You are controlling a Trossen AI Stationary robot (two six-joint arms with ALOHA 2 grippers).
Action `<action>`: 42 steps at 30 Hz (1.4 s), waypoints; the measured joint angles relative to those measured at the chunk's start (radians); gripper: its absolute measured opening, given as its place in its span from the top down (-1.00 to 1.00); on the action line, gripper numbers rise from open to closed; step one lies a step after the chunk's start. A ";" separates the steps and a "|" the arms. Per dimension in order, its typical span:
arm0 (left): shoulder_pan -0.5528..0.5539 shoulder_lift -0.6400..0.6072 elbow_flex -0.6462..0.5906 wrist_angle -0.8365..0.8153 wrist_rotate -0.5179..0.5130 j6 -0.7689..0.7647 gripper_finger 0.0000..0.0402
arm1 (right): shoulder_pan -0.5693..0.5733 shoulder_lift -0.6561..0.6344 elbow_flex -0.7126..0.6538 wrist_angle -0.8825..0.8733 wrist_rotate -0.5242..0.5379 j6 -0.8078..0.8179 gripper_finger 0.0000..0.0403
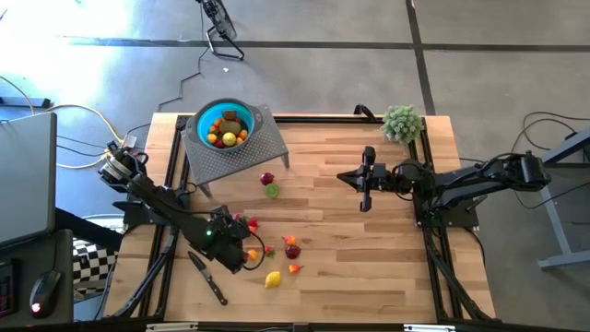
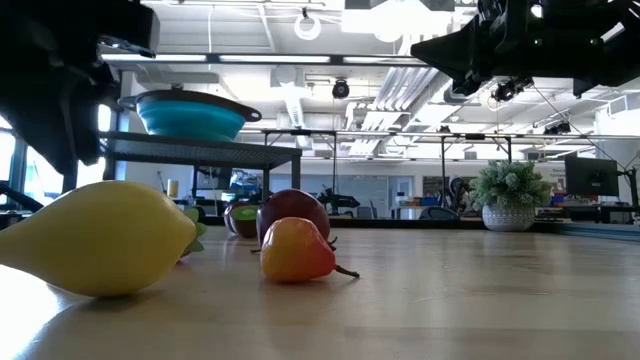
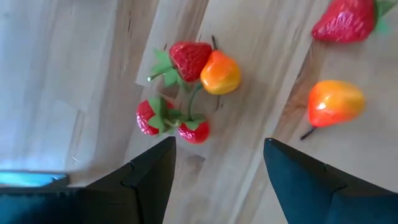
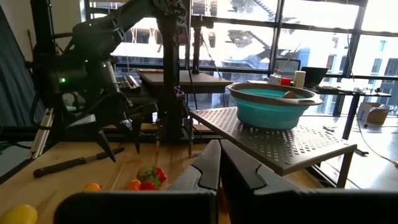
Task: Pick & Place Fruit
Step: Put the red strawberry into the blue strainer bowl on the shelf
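Pick step: left gripper (image 3: pixel 217 177), open, hovers over strawberry cluster (image 3: pixel 177 93) left of table's centre; next, descend and close. Right gripper (image 1: pixel 366 177) closed, idle.

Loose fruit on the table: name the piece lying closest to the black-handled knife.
The small orange fruit, lying just beside the knife near the left gripper. The lemon is the only all-yellow loose fruit; it and the red pieces lie farther from the knife.

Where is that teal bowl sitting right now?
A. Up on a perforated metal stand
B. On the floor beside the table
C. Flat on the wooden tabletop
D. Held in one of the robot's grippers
A: the teal bowl rests on the perforated metal stand, raised above the wooden table, with neither gripper touching it.
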 joint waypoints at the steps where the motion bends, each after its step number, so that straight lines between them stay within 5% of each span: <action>1: 0.000 0.008 0.000 0.000 -0.005 0.023 -0.17 | 0.000 0.000 0.000 0.000 0.000 0.000 0.99; 30: 0.000 0.041 0.000 0.030 -0.068 0.090 -0.17 | 0.000 0.000 0.000 0.000 0.000 -0.001 0.99; 42: 0.000 0.041 -0.104 0.164 -0.054 0.105 -0.17 | 0.000 0.000 0.000 0.000 0.000 -0.002 0.99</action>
